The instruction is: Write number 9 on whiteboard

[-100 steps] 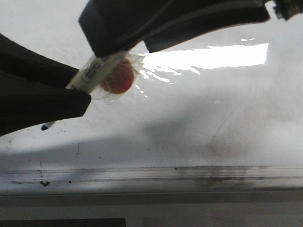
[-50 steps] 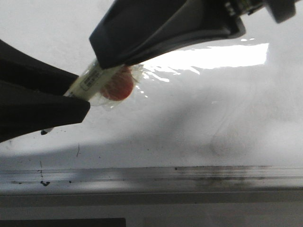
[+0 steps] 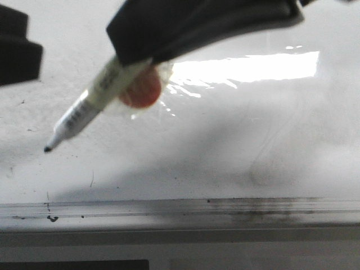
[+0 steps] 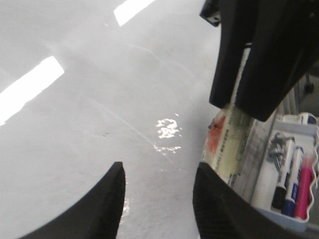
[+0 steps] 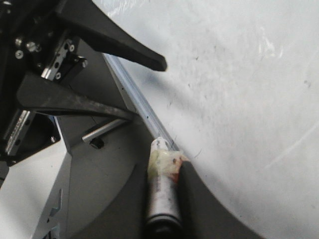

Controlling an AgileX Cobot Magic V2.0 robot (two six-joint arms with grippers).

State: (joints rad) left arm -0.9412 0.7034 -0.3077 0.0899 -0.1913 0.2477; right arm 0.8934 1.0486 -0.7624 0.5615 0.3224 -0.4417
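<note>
The whiteboard (image 3: 225, 152) is glossy white with grey smudges and a glare patch. No drawn number 9 shows on it. My right gripper (image 3: 132, 53) reaches in from above and is shut on a marker (image 3: 93, 104) wrapped in clear tape with a red patch (image 3: 140, 90). The bare black tip (image 3: 47, 149) points down and left, close to the board. The right wrist view shows the marker (image 5: 162, 194) clamped between the fingers. My left gripper (image 4: 159, 174) is open and empty, and it shows at the far upper left of the front view (image 3: 19, 53).
The silvery edge rail (image 3: 185, 208) runs along the board's near side, with black specks (image 3: 52, 218) on it. A tray (image 4: 279, 214) beside the board holds several spare markers. In the right wrist view the left gripper (image 5: 99, 69) hangs over the rail (image 5: 134, 97).
My left gripper has let go of the marker and drawn back up and to the left. The marker's front half and tip now show bare, held by the right gripper alone.
</note>
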